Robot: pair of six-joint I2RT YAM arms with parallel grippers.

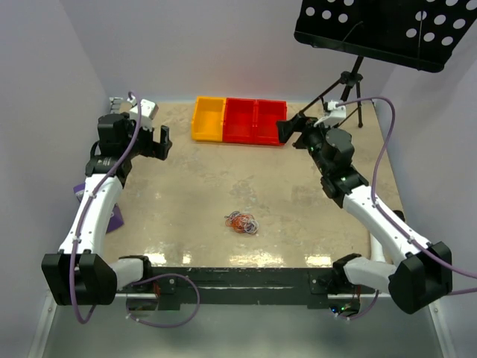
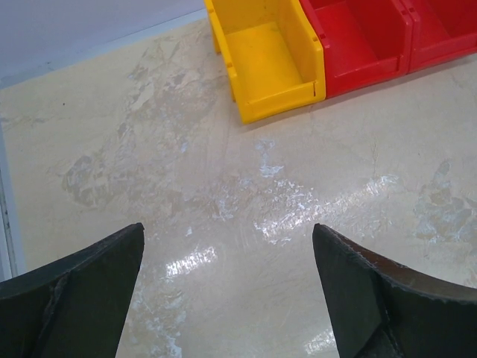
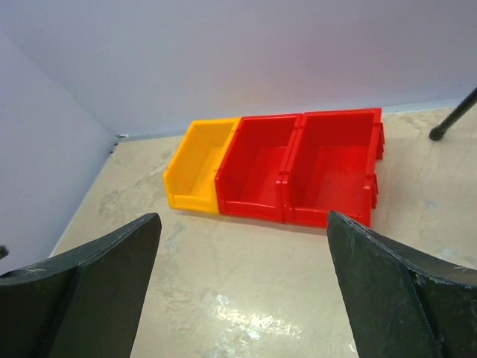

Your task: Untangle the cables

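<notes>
Beige, marbled tabletop (image 1: 194, 186) was enclosed by pale lavender walls on the left, far and right sides. The cables (image 1: 242, 222) lay as one small tangle of orange-red, white and dark strands on the table, near the middle and toward the near edge, between the two arms. Individual strands could not be separated in the top view, and the tangle did not appear in either wrist view.

The left gripper (image 1: 154, 142) was raised over the far-left part of the table, its jaws spread wide with nothing between them. The right gripper (image 1: 294, 128) was raised at the far right, jaws likewise spread and empty. Both grippers were well apart from the cables.

A yellow bin (image 1: 208, 137) and two red bins (image 1: 255, 141) stood side by side, touching, along the far edge. A black perforated stand (image 1: 387, 30) stood at the far-right corner.
</notes>
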